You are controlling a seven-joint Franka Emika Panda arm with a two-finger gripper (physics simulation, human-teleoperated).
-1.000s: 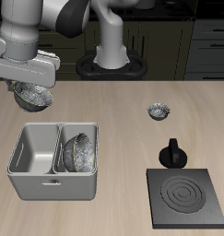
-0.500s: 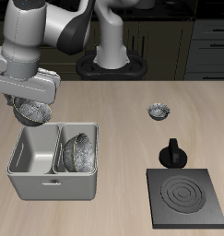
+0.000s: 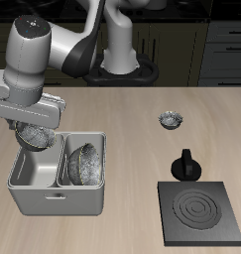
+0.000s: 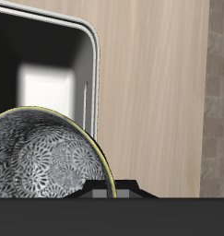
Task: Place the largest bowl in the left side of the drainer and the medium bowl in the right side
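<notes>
Tool (image 3: 35, 129) grips medium bowl (image 3: 36, 137) above drainer's (image 3: 55, 196) back rim.

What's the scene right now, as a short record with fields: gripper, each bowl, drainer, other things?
gripper: shut on the medium bowl, above the drainer's empty compartment
largest bowl: lying tilted in the drainer's other compartment
smallest bowl: on the table, apart from the drainer
drainer: one compartment filled, one not yet
other things: black stove plate near the table's front edge, black knob just behind it
</notes>
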